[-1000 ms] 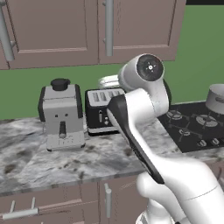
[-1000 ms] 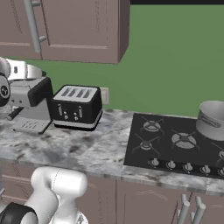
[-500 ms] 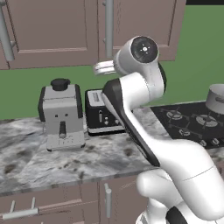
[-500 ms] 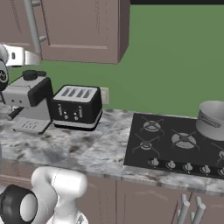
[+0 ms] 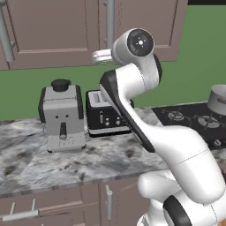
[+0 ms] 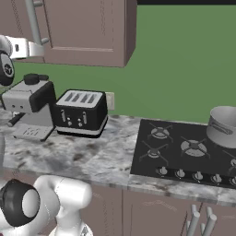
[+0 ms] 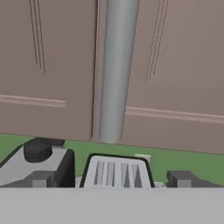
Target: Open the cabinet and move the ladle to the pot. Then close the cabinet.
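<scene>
The cabinet [image 5: 57,31] hangs closed above the counter, its doors [image 7: 48,65] flat and shut. Its long silver handle [image 7: 116,70] runs straight up just ahead of my gripper [image 7: 111,179], whose two dark fingertips [image 7: 40,179] stand wide apart, open and empty, a little below the handle's lower end. From the left base view the gripper [image 5: 100,56] is raised to the bottom of the handle [image 5: 109,20]. The grey pot [image 6: 224,126] sits on the stove at the far right, also seen as the pot [image 5: 218,99]. The ladle is hidden.
A black toaster [image 6: 80,113] and a grey coffee machine [image 6: 28,106] stand on the marble counter [image 6: 87,159] below the cabinet. A black stove [image 6: 184,152] lies to the right. Low drawers [image 5: 44,207] run under the counter.
The arm has lifted the hand from toaster height up to the lower end of the cabinet handle. The jaws have stayed open.
</scene>
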### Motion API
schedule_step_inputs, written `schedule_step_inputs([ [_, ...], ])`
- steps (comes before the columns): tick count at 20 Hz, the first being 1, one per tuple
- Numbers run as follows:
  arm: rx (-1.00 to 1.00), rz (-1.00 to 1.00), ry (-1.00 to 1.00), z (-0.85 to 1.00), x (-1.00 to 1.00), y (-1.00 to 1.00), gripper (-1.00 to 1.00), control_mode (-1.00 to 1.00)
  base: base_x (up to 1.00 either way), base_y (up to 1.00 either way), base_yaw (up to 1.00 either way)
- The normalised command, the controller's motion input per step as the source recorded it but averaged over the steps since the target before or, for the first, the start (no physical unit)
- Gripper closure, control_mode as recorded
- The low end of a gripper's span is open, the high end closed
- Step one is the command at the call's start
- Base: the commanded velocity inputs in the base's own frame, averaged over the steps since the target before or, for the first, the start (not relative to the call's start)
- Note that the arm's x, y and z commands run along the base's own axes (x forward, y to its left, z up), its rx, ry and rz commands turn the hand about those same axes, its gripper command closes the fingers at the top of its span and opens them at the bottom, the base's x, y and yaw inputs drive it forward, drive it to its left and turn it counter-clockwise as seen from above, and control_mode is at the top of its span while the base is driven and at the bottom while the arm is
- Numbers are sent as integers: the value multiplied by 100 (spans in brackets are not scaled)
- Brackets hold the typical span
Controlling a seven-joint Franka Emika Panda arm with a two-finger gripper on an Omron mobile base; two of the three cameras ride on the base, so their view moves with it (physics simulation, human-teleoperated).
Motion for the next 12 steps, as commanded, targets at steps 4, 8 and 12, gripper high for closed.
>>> schedule_step_inputs([
  [4, 0, 0, -3, 11, 54, 0, -100, -100, 0, 0, 0],
  [8, 0, 0, 0, 20, 46, 0, -100, -100, 0, 0, 0],
  [12, 0, 0, 0, 22, 43, 0, -100, -100, 0, 0, 0],
])
